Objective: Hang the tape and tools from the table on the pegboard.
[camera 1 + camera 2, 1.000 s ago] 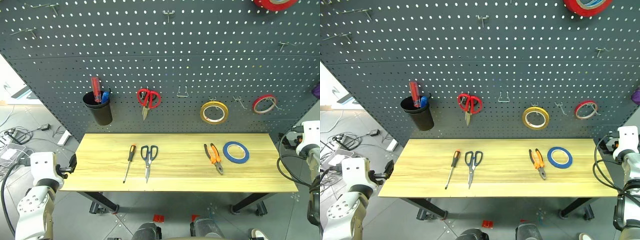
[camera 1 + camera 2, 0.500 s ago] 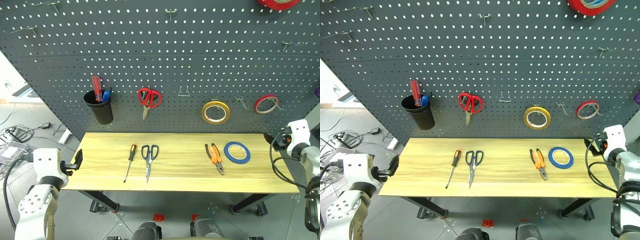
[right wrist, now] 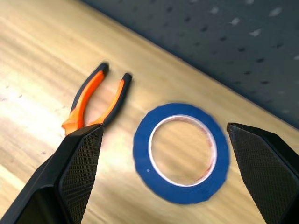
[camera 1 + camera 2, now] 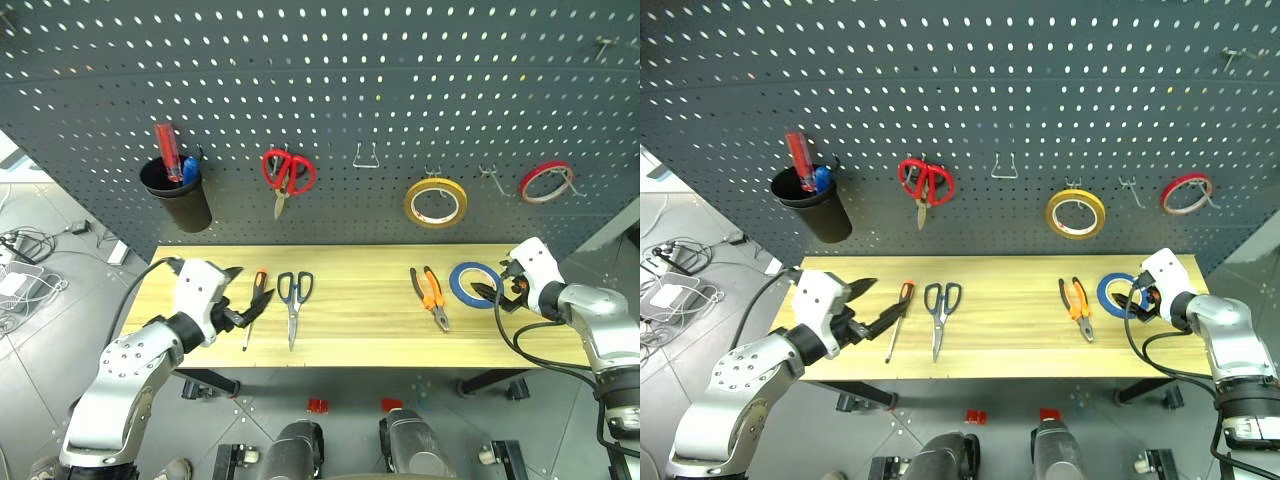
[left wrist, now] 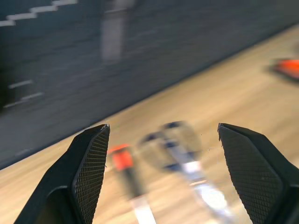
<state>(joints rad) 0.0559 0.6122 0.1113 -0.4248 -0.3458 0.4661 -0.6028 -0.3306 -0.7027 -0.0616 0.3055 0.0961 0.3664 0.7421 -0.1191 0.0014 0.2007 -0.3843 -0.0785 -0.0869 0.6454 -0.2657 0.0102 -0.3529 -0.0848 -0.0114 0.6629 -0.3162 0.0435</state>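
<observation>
On the table [image 4: 360, 330] lie, left to right, the orange-and-black screwdriver [image 4: 251, 310], the dark-blue-handled scissors [image 4: 292, 300], the orange-and-black pliers [image 4: 428, 297] and the blue tape [image 4: 465, 283]. The pegboard [image 4: 400, 90] rises behind them. My left gripper [image 4: 248, 290] is open over the table's left part, right beside the screwdriver handle; its wrist view shows the screwdriver [image 5: 124, 161] and scissors [image 5: 180, 149] just beyond its fingers [image 5: 88, 163]. My right gripper [image 4: 495, 291] is open at the blue tape's right edge, and the tape [image 3: 142, 154] lies between its fingers in the wrist view.
Hanging on the pegboard are a black cup [image 4: 178, 200] with a red-handled screwdriver, red scissors [image 4: 285, 172], a yellow tape roll [image 4: 435, 200] and a thin red tape roll [image 4: 546, 181]. Bare hooks [image 4: 366, 155] sit between them. Cables lie on the floor at the left.
Both arms have swung inward from the table's ends: the left gripper to the screwdriver, the right to the blue tape. The camera has tilted down. Nothing on the table moved.
</observation>
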